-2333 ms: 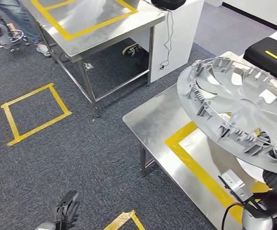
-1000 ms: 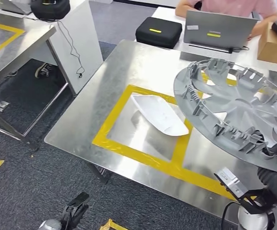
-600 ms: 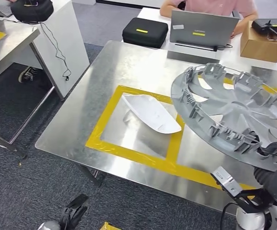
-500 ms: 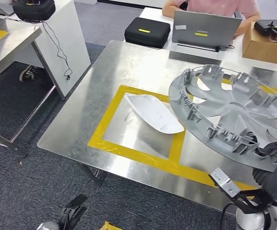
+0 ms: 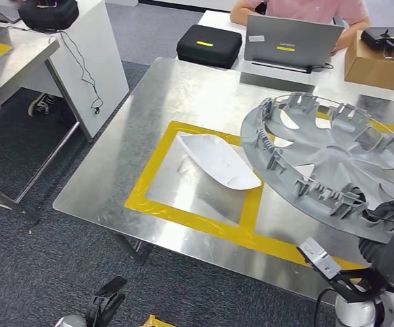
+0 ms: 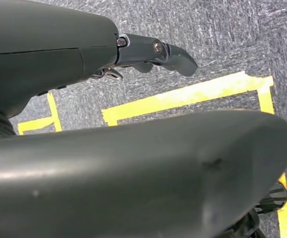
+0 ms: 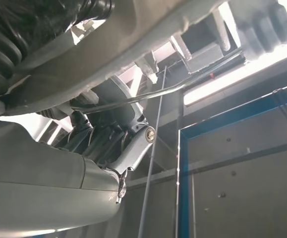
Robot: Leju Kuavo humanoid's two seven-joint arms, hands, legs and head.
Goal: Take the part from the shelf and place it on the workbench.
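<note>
1. One part: a large grey wheel cover (image 5: 333,167), held in the air over the right side of the steel workbench (image 5: 133,153). Ribbed inner face with clips faces up. It is round, so it has no long axis; the disc tilts, its near-right edge at the hand and its far-left edge out over the table.
2. Right hand (image 5: 392,235) grips the wheel cover at its near rim, dark fingers curled onto the edge. In the right wrist view the hand (image 7: 108,141) lies close under the underside of the cover (image 7: 142,29); finger detail there is hard to read.
3. Left hand (image 5: 105,303) hangs low over the carpet, holding nothing. In the left wrist view the fingers (image 6: 160,52) are stretched out and apart from the thumb (image 6: 134,168).
4. On the workbench: two adjoining yellow tape rectangles (image 5: 153,167) and, inside the left one, one white curved panel (image 5: 218,160), one pointed end toward the wheel cover. The cover's left edge overhangs the left rectangle's right border.
5. Beyond the workbench: one black case (image 5: 209,45), one grey laptop (image 5: 288,41), one cardboard box (image 5: 380,63), and one person (image 5: 307,8) in a pink top behind the laptop.
6. Left side: one white cabinet (image 5: 89,65) with a black bag (image 5: 48,12) on it and a hanging cable.
7. Against half a second ago: nearly no change; the cover, both hands and the table items sit in the same places, with only a slight shift of the whole view.
</note>
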